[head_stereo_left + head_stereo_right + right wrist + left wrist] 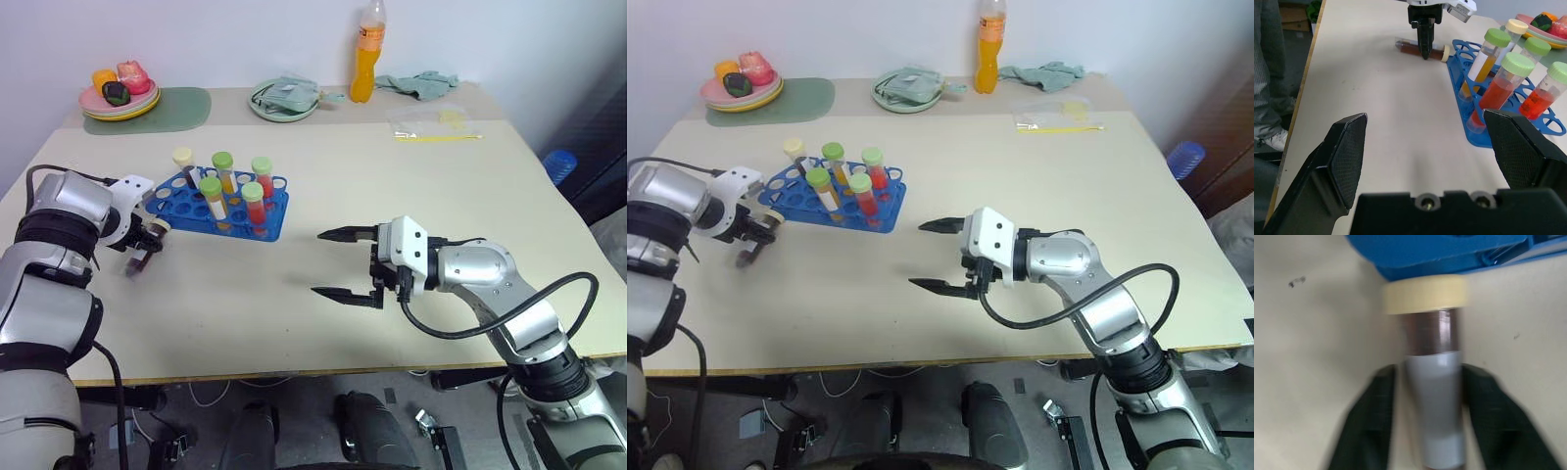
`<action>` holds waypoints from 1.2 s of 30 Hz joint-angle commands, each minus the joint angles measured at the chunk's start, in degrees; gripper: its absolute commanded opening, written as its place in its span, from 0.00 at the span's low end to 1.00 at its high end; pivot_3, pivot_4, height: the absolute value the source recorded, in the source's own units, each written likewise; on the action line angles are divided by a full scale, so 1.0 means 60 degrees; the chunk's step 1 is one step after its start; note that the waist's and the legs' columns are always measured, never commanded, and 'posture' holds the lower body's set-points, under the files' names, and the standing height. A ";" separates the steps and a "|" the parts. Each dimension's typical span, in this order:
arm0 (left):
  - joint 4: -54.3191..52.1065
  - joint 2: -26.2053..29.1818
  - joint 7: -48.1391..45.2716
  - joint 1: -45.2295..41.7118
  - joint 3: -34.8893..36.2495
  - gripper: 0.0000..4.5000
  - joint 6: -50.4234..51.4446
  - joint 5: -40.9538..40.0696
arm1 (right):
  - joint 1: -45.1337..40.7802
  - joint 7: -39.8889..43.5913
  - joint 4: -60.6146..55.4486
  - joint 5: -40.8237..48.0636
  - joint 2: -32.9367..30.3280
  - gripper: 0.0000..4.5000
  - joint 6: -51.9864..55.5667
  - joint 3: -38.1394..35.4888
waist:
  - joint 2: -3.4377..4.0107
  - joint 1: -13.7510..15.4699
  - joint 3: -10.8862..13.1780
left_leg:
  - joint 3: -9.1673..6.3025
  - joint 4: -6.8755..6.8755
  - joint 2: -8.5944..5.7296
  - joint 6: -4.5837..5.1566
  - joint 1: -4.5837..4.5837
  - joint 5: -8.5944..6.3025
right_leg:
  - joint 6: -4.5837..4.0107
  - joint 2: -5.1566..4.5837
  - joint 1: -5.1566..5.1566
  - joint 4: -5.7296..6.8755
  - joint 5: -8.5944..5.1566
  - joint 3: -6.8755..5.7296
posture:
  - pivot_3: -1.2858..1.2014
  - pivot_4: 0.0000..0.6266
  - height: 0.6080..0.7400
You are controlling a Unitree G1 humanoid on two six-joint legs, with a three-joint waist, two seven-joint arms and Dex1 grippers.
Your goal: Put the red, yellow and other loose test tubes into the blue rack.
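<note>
A dark maroon test tube (1432, 382) with a cream cap (1425, 293) lies flat on the table, cap end against the near left corner of the blue rack (269, 230). My left gripper (139, 262) points steeply down and is closing around this tube, a black finger (1371, 426) on each side of its white label. The right wrist view shows the same. In the rack stand several capped tubes (253, 201) with red, yellow and dark liquid. My right gripper (321, 262) hovers open over the middle of the table, right of the rack, holding nothing.
Along the back edge are a plate of food (118, 101) on a green mat (181, 110), a pale green dish (282, 100), a tall orange drink bottle (365, 59), a crumpled cloth (423, 84) and a clear bag (436, 122). A person's leg (1273, 73) stands beside the table.
</note>
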 commanded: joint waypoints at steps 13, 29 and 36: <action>-0.7086 -0.0042 0.2751 0.5752 0.8838 0.17 -0.4368 -0.4064 | -0.0042 -0.1068 0.0291 -0.0126 0.0957 0.94 -0.0126 -0.0002 | -0.0025 0.0383 -0.0011 | -0.0004 0.0028 0.0014 -0.0001 -0.0001 0.0001 | -0.0011 -0.0046 0.0015 0.0011 0.0004 -0.0034 | 0.52 0.24 1.00; -0.9399 -0.6379 0.9105 0.7782 0.7293 0.17 -1.1119 -0.0916 | 0.0313 -0.2686 0.1718 -0.0769 0.2957 0.94 -0.0375 0.0246 | -0.0029 0.0319 -0.0039 | 0.0030 0.0025 -0.0040 -0.0004 0.0027 0.0002 | 0.0046 -0.0093 0.0048 -0.0005 0.0041 -0.0022 | 0.52 0.24 1.00; -0.7753 -0.6054 0.9166 0.7037 0.7297 0.17 -1.1820 -0.1034 | 0.0401 -0.2807 0.1606 -0.0745 0.2926 0.94 -0.0316 0.0159 | -0.0029 0.0293 -0.0039 | 0.0028 0.0027 -0.0042 -0.0003 0.0025 0.0003 | 0.0047 -0.0088 0.0049 -0.0006 0.0041 -0.0023 | 0.52 0.24 1.00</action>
